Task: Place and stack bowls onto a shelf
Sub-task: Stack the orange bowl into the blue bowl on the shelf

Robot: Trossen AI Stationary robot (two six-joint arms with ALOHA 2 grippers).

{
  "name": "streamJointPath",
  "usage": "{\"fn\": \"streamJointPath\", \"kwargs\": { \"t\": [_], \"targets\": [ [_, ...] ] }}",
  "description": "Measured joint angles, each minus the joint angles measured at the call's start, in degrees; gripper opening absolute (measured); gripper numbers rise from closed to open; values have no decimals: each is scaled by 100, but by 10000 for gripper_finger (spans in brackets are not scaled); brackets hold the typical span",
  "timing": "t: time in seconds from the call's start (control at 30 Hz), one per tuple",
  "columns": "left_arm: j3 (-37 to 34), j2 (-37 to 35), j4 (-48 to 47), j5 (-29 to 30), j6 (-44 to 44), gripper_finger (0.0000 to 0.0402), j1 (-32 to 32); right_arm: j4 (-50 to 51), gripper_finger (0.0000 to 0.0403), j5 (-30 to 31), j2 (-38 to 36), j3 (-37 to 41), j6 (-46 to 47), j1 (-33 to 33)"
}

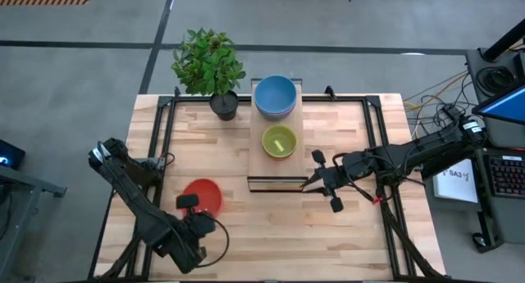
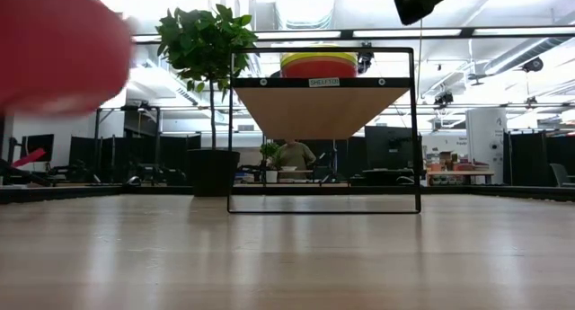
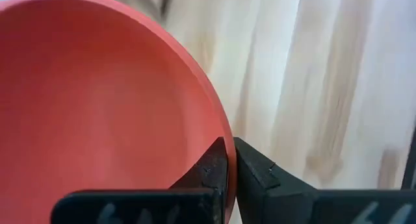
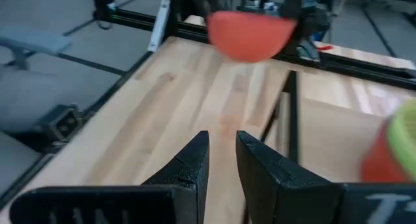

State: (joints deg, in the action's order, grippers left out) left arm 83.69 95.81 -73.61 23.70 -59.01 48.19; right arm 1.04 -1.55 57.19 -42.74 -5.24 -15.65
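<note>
My left gripper [image 1: 191, 203] is shut on a red bowl [image 1: 203, 196] over the table's near left part; the bowl also shows in the low view [image 2: 54, 45] and the right wrist view [image 4: 250, 32]. The light-wood shelf [image 1: 275, 170] with its dark frame stands at the far middle. On it rest a stack topped by a blue bowl [image 1: 275, 94] and a stack topped by a yellow-green bowl [image 1: 279, 141], which the low view [image 2: 319, 63] shows as several bowls. My right gripper [image 1: 316, 182] hovers just right of the shelf's near end, open by a narrow gap and empty. My left gripper pinches the red bowl's rim [image 3: 225, 152] between its two fingers, one finger [image 3: 208, 169] inside the bowl and the other outside. The fingers come from the table's near side. The bowl is lifted clear of the table, its opening up.
A green plant in a dark pot [image 1: 223, 105] stands at the far edge, left of the shelf. The shelf's dark frame [image 4: 292, 113] rises close in front of my right gripper. Bare tabletop lies near the front edge [image 1: 271, 234].
</note>
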Motion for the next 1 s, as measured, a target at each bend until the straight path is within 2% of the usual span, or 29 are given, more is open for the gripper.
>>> {"fn": "streamJointPath", "kwargs": {
  "t": [0.1,0.23,0.4,0.53,0.63,0.77,0.87,1.0],
  "targets": [
    [698,0,-35,685,845,0,-207,2,68,0,0,0,116,-233],
    [1440,0,160,1295,2624,0,-581,-2,68,-1,0,0,223,-553],
    [2051,0,217,1467,4994,0,-1378,-4,68,2,0,0,394,-845],
    [2285,-7,284,1434,6610,0,-2347,-4,68,6,0,0,461,-1016],
    [2410,-7,523,1027,7660,0,-3208,-4,68,31,0,0,542,-1111],
    [2451,-7,1217,14,8673,0,-4435,-6,68,288,0,0,542,-1249],
    [2454,32,1809,-815,9076,0,-5262,-6,68,326,0,0,550,-1301],
    [2467,195,2208,-1431,9149,0,-6052,-9,68,326,20,2,614,-1302]
  ]
}}
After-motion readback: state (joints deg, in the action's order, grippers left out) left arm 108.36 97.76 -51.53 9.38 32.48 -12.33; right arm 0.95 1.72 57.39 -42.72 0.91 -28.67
